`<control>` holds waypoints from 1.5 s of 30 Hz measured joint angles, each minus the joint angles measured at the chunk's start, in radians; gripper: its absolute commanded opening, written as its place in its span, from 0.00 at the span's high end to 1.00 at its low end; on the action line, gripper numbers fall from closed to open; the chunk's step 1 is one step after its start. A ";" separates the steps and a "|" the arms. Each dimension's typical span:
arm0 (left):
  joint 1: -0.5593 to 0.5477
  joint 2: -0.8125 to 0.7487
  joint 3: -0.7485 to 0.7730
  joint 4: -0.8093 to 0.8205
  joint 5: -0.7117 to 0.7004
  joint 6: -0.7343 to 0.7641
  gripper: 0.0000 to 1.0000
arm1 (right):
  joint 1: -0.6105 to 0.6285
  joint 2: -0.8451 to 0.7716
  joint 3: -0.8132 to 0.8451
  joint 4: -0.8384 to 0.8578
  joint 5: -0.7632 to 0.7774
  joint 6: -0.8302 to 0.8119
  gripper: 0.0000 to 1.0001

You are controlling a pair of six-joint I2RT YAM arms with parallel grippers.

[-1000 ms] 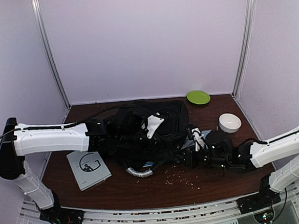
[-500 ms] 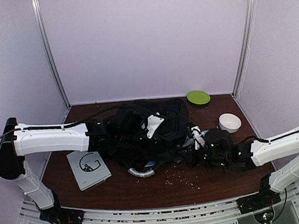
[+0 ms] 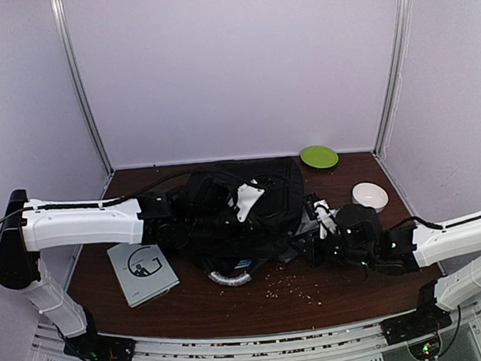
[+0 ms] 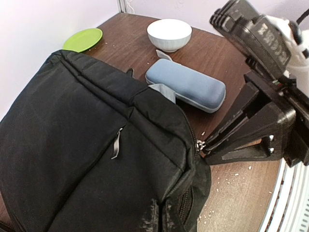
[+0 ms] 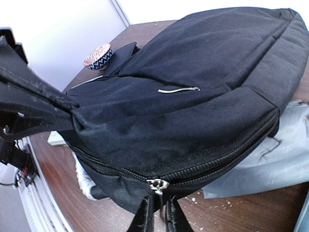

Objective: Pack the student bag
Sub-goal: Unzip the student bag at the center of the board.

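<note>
The student bag [image 3: 234, 202] is a big black backpack lying mid-table, and it fills both wrist views [image 4: 87, 145] [image 5: 203, 82]. My right gripper [image 5: 158, 199] is shut on the small metal zip pull [image 5: 157, 184] at the bag's lower seam. The same pinch shows from the other side, where my right gripper [image 4: 206, 145] meets the zip [image 4: 199, 144]. My left gripper [image 3: 264, 227] is shut on the bag's fabric close by. Its black fingers [image 5: 38, 104] pull a fold taut, and their tips show at the bottom of the left wrist view.
A light-blue pencil case [image 4: 186, 87] lies just right of the bag, with a white bowl [image 3: 370, 196] and a green plate [image 3: 319, 156] beyond. A grey notebook [image 3: 144, 271] sits front left. A patterned bowl lies behind the bag. Crumbs [image 3: 289, 286] dot the front.
My right gripper has closed on the zip pull and drawn back a little to the right with its arm. The left arm and the bag's bulk have stayed put.
</note>
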 measured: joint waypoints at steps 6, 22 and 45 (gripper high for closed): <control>0.000 0.000 0.000 -0.001 -0.001 0.000 1.00 | -0.004 -0.026 -0.018 -0.007 -0.002 -0.009 0.74; 0.000 -0.009 0.000 -0.001 0.006 0.000 1.00 | -0.015 -0.015 -0.045 0.020 -0.005 0.015 0.70; 0.000 -0.017 -0.005 -0.001 0.013 0.000 1.00 | -0.015 0.020 -0.010 0.023 -0.019 -0.037 0.67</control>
